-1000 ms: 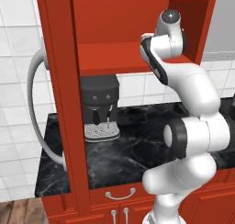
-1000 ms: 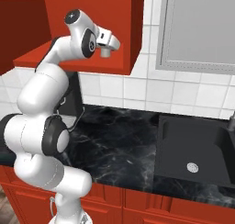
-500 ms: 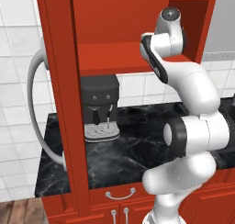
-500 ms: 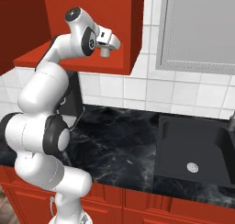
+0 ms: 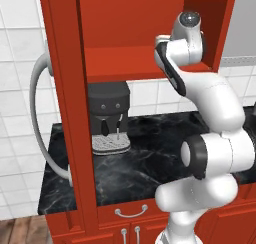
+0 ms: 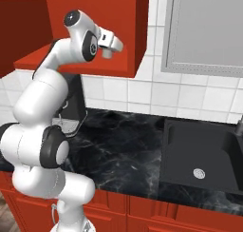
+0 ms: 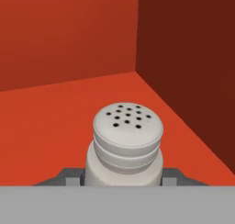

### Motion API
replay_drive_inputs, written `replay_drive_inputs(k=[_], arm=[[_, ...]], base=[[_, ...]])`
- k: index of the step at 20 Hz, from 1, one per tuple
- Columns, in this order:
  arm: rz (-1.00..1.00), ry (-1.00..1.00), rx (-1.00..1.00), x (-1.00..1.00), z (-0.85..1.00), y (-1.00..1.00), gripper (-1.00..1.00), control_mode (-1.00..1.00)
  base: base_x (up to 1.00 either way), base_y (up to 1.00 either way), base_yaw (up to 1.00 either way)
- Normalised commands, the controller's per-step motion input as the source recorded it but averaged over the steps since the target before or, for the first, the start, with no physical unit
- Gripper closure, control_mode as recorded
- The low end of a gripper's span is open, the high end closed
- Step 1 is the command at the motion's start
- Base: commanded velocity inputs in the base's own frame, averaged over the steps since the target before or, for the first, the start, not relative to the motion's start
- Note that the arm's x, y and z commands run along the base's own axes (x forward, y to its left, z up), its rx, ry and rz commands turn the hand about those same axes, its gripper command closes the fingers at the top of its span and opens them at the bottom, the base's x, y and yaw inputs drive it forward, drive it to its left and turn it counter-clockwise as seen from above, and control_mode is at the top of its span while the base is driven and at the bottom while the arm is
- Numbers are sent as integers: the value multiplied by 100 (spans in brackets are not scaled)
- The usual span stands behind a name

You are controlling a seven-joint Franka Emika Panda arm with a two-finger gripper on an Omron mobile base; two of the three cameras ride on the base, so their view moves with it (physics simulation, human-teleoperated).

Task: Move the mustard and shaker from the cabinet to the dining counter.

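2 dark fingers (image 7: 69, 176) flank the shaker (image 7: 127, 142) at its lower sides, closed against it; the gripper (image 7: 124, 179) grips the shaker upright on the cabinet (image 5: 135, 63) shelf, near the rear right corner. Left to right below: open door handle (image 5: 40, 123), coffee machine (image 5: 108, 118), dining counter (image 6: 128, 150), sink (image 6: 201, 152).

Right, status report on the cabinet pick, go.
Gripper shut on the shaker, fingers on both its sides. Shaker upright on the cabinet shelf, near the back corner. Nothing in the way on the shelf around it.
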Motion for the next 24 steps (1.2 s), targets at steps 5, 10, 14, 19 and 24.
replay_drive_inputs(k=[5, 10, 14, 19, 24], arm=[[7, -22, -2, -95, -1, -4, 100, -100], [18, -24, 0, -100, 9, -18, 100, -100], [37, -4, -10, -100, 17, 0, 100, -100], [52, 0, -30, -100, 1, 9, 100, -100], [23, 12, -31, -81, 0, 2, 100, -100]], base=[[0, 0, 0], [0, 0, 0], [0, 0, 0], [0, 0, 0], [0, 0, 0]])
